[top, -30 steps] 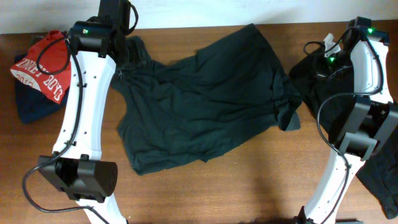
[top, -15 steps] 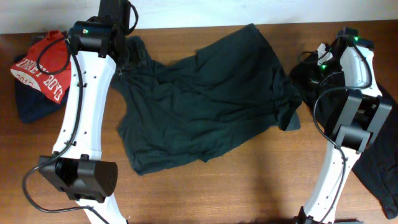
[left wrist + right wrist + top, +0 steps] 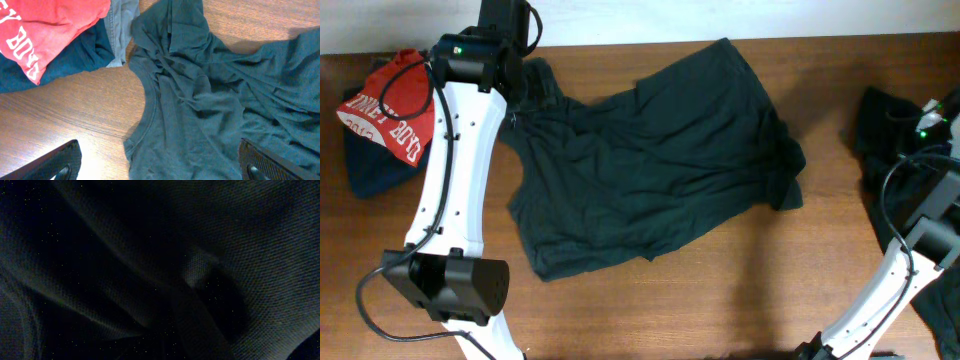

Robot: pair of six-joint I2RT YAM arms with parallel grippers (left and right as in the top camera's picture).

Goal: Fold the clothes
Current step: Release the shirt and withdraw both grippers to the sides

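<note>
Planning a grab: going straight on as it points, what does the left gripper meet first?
Most likely the dark T-shirt, near its neckline: the left gripper hangs open over that fabric, bare table just beside. Depth is unclear.

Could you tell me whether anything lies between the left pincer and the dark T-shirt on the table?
Nothing visible does. The open left pincer hangs directly above the dark T-shirt near its neckline, with only air between. The pile topped by the red garment lies beside the shirt, not over it.
</note>
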